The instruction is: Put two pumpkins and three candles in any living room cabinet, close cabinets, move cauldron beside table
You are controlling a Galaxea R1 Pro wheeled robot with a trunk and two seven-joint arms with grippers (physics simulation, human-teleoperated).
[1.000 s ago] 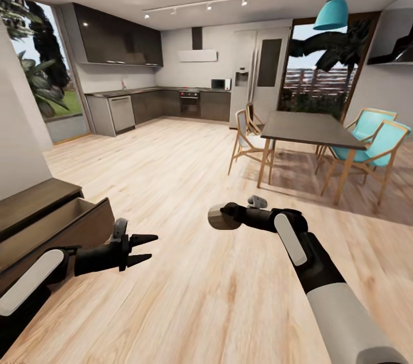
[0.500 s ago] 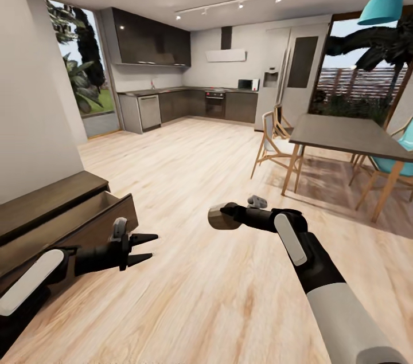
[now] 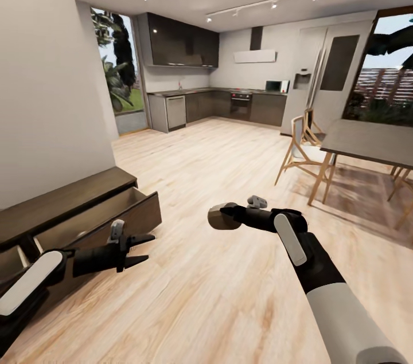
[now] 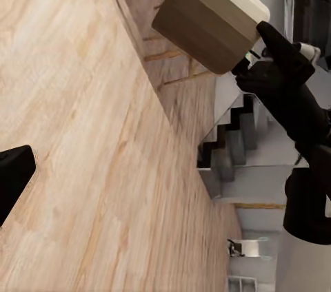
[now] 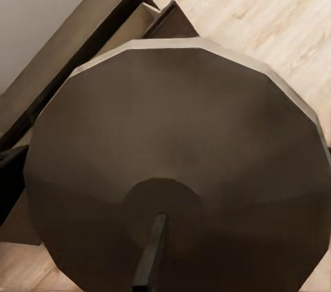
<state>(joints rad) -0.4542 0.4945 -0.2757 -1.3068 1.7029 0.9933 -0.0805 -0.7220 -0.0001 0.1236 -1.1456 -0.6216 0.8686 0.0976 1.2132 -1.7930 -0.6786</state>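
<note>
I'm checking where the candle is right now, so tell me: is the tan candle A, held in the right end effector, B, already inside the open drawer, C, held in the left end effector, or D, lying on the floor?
A: the candle sits clamped at the tip of the right end effector, held above the wood floor, while the left end effector is open and empty near the cabinet with its drawer pulled out.

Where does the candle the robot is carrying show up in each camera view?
Head view: candle mid-picture, held in the right hand.
Left wrist view: candle seen side-on, across the wood floor.
Right wrist view: candle end-on, close up, cabinet beyond.
Shared landmark: the wood floor.
</note>
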